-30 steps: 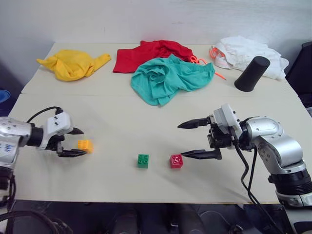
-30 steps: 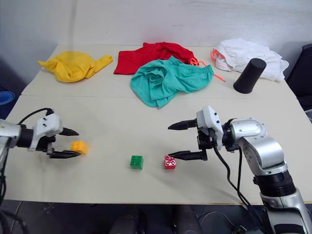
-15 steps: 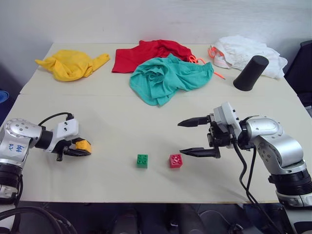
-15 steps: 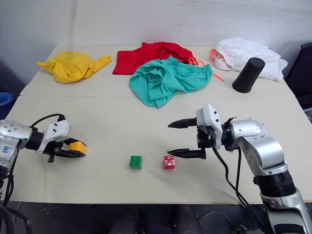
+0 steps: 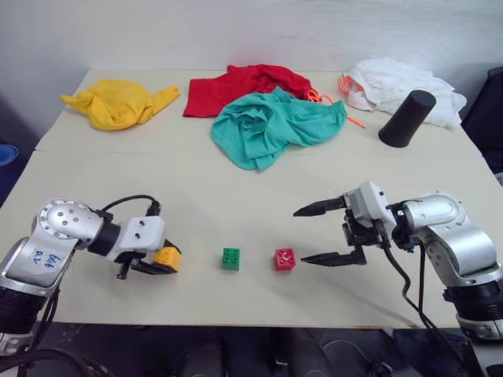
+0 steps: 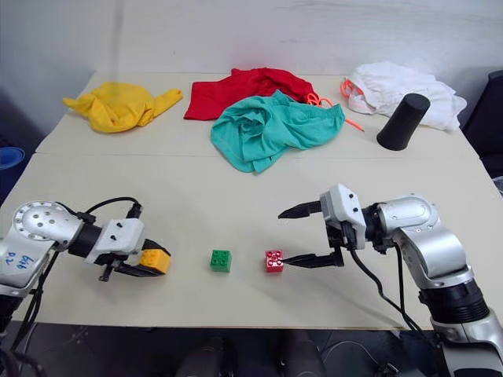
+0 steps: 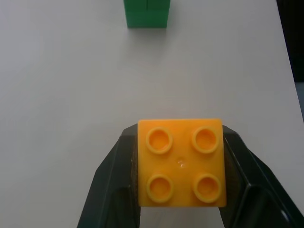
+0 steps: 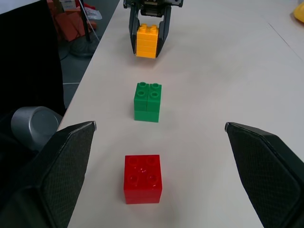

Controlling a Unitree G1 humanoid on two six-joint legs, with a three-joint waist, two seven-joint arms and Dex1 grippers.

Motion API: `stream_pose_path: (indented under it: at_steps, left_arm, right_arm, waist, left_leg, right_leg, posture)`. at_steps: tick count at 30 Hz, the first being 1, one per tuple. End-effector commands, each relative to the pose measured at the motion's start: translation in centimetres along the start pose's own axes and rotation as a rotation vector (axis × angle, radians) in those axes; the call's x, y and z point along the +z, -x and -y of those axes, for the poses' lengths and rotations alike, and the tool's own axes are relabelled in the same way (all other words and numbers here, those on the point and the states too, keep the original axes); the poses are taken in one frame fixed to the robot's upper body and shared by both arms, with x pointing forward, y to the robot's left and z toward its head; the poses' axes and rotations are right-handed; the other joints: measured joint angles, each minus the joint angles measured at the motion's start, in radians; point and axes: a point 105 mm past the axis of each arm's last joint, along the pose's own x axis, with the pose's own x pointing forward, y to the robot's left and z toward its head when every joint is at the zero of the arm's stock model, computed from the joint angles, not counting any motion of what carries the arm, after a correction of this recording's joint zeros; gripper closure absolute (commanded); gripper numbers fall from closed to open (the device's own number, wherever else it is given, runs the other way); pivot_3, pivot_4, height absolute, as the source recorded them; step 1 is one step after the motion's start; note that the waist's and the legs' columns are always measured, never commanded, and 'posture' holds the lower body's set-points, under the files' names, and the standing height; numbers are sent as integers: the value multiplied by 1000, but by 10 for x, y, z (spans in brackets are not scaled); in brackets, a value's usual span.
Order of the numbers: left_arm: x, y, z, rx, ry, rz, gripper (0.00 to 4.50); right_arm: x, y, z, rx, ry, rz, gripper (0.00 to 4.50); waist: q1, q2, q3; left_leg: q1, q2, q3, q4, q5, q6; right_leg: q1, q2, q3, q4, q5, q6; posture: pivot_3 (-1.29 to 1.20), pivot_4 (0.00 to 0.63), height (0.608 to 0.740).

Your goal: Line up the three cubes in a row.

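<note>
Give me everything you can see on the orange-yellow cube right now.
The orange-yellow studded plastic toy-brick cube shows four round studs on top and looks like two stacked layers. The left gripper is shut on it, one black finger on each side. It sits upright near the table's front edge, apart from the green studded plastic cube and roughly in line with it.

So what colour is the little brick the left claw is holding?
Orange-yellow. The cube shows best in the left wrist view, pinched in the left gripper.
</note>
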Motion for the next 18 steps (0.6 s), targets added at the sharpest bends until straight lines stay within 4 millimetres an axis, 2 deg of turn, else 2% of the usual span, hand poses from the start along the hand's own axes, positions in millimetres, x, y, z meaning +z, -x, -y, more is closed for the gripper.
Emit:
stream_pose_path:
  at_steps: [1, 5, 11, 15, 16, 18]
  left_arm:
    - [11, -6, -4, -1, -52, -4, 2971]
    - [9, -12, -5, -36, -91, -77, 2971]
    - [10, -21, -16, -6, -64, -94, 2971]
    - [11, -24, -11, -29, 47, -31, 2971]
    - [11, -24, -11, -32, 61, -26, 2260]
    - [9, -18, -8, -22, 79, -17, 1704]
  right_arm:
    - [5, 4, -2, -10, 21, 13, 0]
    - [3, 2, -4, -12, 20, 11, 0]
    - [5, 0, -5, -27, 15, 24, 0]
    - [4, 1, -4, -46, 4, 30, 0]
    - [4, 1, -3, -49, 2, 31, 0]
    - [0, 2, -3, -52, 8, 11, 0]
  waist:
    - [-2, 0, 0]
    - [0, 0, 0]
    - [3, 0, 0]
    - [0, 0, 0]
    - [0, 0, 0]
    - [0, 0, 0]
  left_leg:
    - [0, 0, 0, 0, 0, 0]
    - [0, 0, 1, 0, 0, 0]
    - [0, 0, 0, 0, 0, 0]
    - [0, 0, 0, 0, 0, 0]
    - [0, 0, 0, 0, 0, 0]
    - [0, 0, 0, 0, 0, 0]
  right_leg:
    - [0, 0, 0, 0, 0, 0]
    - [0, 1, 1, 0, 0, 0]
    - [0, 1, 1, 0, 0, 0]
    - [0, 1, 1, 0, 0, 0]
    - [0, 1, 1, 0, 0, 0]
    - [0, 1, 1, 0, 0, 0]
  posture:
    - [0, 150, 740]
    - [0, 150, 740]
    - [0, 150, 740]
    - [0, 150, 740]
    - [0, 150, 740]
    - [0, 150, 740]
